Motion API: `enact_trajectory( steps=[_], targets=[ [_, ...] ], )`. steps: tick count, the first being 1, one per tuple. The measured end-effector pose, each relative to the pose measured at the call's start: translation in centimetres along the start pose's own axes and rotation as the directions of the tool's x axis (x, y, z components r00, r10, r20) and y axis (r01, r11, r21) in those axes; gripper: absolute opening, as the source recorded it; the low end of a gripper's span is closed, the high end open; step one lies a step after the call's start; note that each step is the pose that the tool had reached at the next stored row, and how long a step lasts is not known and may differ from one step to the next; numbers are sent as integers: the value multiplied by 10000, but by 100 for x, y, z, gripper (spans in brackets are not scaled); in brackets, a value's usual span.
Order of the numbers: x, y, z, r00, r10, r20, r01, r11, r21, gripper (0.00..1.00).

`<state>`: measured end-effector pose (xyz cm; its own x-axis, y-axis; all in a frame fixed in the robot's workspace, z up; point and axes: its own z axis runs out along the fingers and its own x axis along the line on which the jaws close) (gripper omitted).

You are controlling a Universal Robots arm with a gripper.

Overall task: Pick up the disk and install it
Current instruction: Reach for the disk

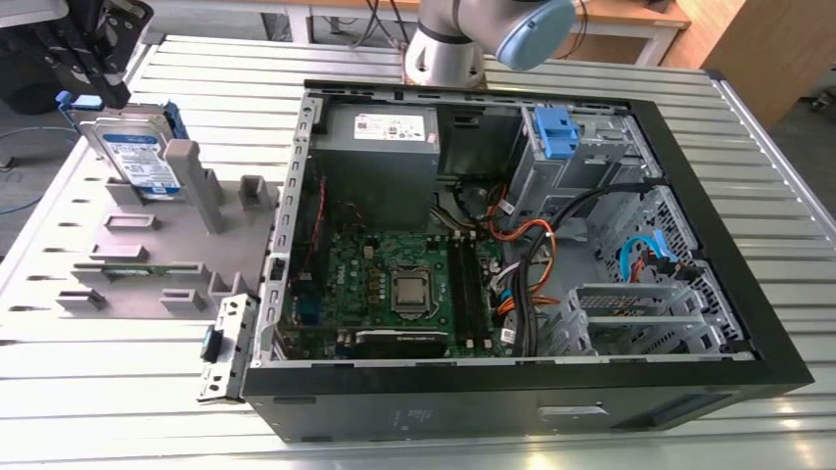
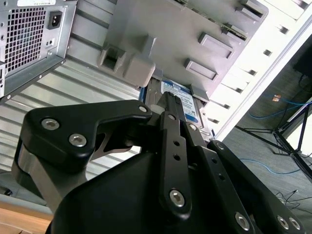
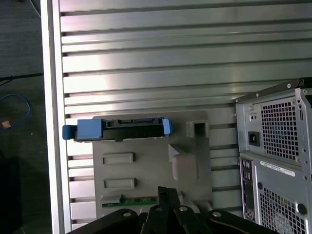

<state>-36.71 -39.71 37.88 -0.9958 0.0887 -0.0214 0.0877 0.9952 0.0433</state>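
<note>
End effector (image 3: 165, 191), pressed together and empty, hovers by the disk (image 1: 137, 155), upright near a counter (image 1: 117, 392) corner. Looks stiff, hefty, shock-shy: grip its blue-framed edges.

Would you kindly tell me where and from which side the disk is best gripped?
Grip the disk by its exposed upper edge, coming straight down from above and closing across its flat faces: it stands on edge in the grey holder, which holds its lower end.
</note>
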Motion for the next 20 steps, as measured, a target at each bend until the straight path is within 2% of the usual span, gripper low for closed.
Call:
enact_trajectory(
  steps=[10,16,20],
  targets=[
    [15,-1,3,10000,5,0,-5,10000,1,11],
    [118,0,24,10000,30,0,-30,10000,2,11],
    [197,28,48,10000,70,5,-70,10000,0,11]
  ],
)
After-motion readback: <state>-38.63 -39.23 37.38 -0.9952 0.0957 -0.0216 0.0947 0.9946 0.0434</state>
